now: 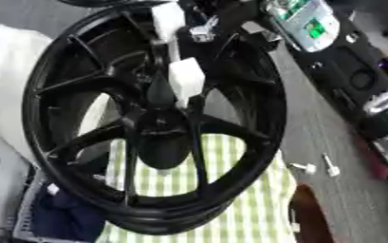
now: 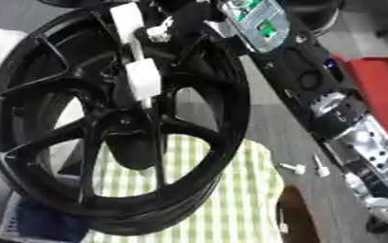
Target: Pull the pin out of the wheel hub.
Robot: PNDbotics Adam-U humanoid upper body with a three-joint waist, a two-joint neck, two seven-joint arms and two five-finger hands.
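Observation:
A large black spoked wheel (image 1: 80, 142) lies flat on a green-checked cloth (image 1: 238, 204). Its hub (image 1: 160, 128) is dark. A long white pin (image 1: 186, 78) with blocky white parts runs from just above the hub up toward the rim's top. My right arm (image 2: 313, 80) comes in from the right. My right hand (image 1: 203, 29) is at the pin's upper end, with its fingers curled by the top white block (image 1: 168, 19). I cannot tell whether the pin's lower tip is still in the hub. My left hand shows in neither view.
Two small white pins (image 1: 305, 167) (image 1: 331, 168) lie on the grey floor to the right of the wheel. A brown rounded object (image 1: 309, 213) sits at the lower right. White fabric (image 1: 6, 71) and blue fabric (image 1: 60, 216) lie to the left. A red object (image 2: 379, 80) is at the right.

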